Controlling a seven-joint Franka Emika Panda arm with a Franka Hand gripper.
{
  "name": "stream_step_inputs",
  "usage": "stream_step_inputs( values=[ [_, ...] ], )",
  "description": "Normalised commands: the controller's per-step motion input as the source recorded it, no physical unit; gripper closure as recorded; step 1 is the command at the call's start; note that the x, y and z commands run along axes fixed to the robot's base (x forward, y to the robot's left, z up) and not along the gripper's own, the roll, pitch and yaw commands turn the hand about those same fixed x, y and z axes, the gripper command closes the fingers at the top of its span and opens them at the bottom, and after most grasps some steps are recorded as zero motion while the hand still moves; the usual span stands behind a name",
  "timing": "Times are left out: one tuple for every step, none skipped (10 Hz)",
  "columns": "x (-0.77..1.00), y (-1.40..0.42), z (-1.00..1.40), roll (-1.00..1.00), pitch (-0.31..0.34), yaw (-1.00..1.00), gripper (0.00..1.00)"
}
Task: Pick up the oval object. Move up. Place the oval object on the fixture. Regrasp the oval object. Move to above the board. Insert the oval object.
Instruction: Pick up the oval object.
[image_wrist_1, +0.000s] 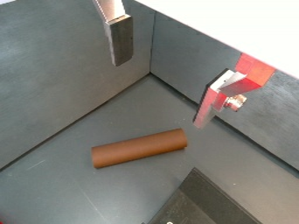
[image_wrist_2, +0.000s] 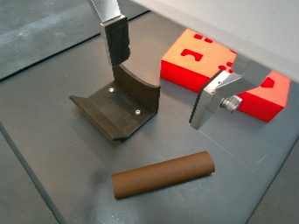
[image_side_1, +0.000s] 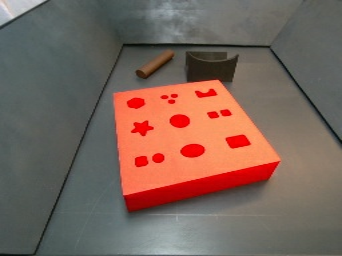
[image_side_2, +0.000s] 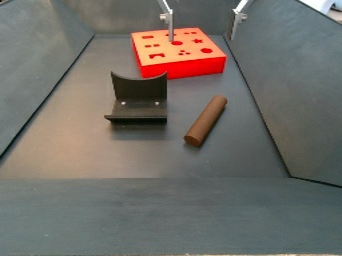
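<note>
- Oval object (image_wrist_2: 163, 175): slim brown peg, smooth, rounded, lying flat on grey floor beside fixture (image_wrist_2: 117, 109).
- Gripper (image_wrist_2: 158, 79): fingers spread apart, nothing between them, hovering above peg.
- Board (image_side_1: 187, 140): red, cut-outs unfilled.

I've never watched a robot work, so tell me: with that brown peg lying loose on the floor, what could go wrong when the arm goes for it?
The oval object is round and lies free, so it could roll aside if one finger touches first. It rests near the fixture, which the open gripper might bump while descending, its jaws empty above.
</note>
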Motion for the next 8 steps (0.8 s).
stream_step_inputs(
  values=[
    [0.0,-0.06,-0.09,-0.01,0.0,0.0,0.0],
    [-0.17,0.0,-0.44,0.18,0.119,-0.51,0.0],
    [-0.09,0.02,-0.71,0.0,0.017,-1.0,0.0],
    [0.0,0.0,-0.77,0.0,0.0,-1.0,0.0],
    [0.0,0.0,-0.74,0.0,-0.01,-1.0,0.0],
    [0.0,0.0,-0.76,0.0,-0.043,-1.0,0.0],
    [-0.06,-0.02,-0.83,-0.02,-0.071,-0.98,0.0],
    [-0.18,0.0,-0.93,-0.08,-0.054,-0.66,0.0]
  ],
)
